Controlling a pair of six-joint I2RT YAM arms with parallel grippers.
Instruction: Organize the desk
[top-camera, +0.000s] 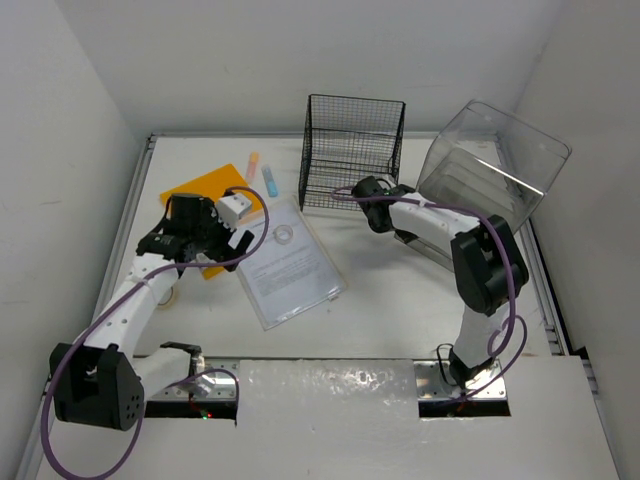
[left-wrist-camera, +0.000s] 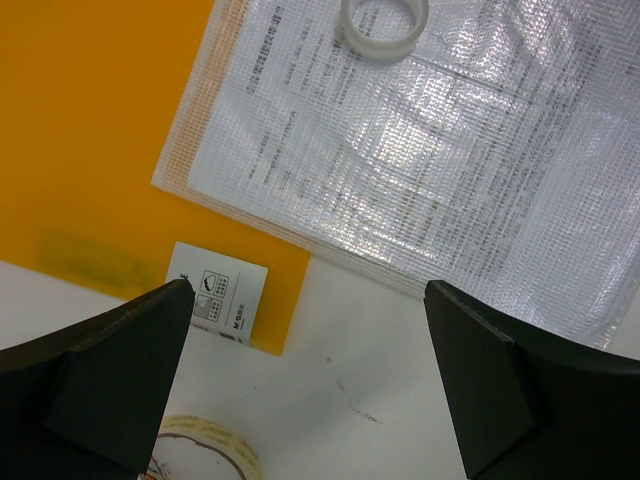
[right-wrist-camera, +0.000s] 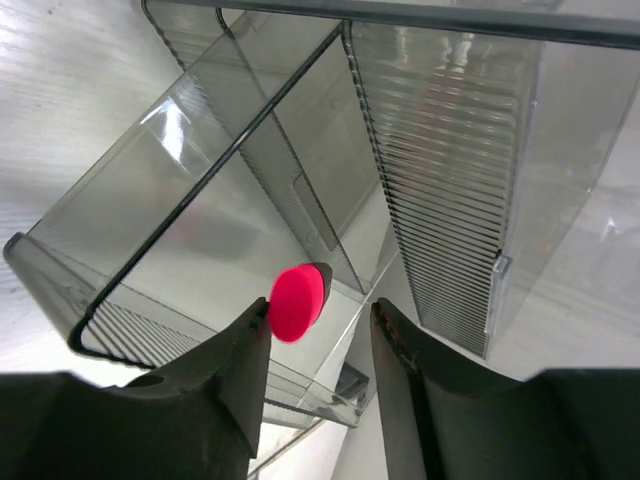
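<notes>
A white desk with metal rails fills the middle of the overhead view, from the two arm bases at the bottom edge to the back wall at the top. At its upper right stands a clear plastic drawer box, and just left of it, at top centre, a black wire basket. Left of centre lies a clear plastic sleeve with a printed page inside. One corner of it overlaps an orange sheet at the upper left.

The left hand hangs over the edge of the orange sheet and the sleeve. Its fingers are spread as wide as they go and have hold of nothing.

The right hand points into the drawer box, above a pulled-out drawer. Its fingers stand partly apart. A small round pink thing sits at the tip of the left finger in that view, with a clear gap to the other finger, so it is not pinched. Whether it touches the finger cannot be told.

A pale ring of tape rests on the sleeve. A second tape roll lies on the bare desk near the left arm. An orange pen and a blue pen lie between the orange sheet and the basket. A small white card lies on the orange sheet's lower corner.
</notes>
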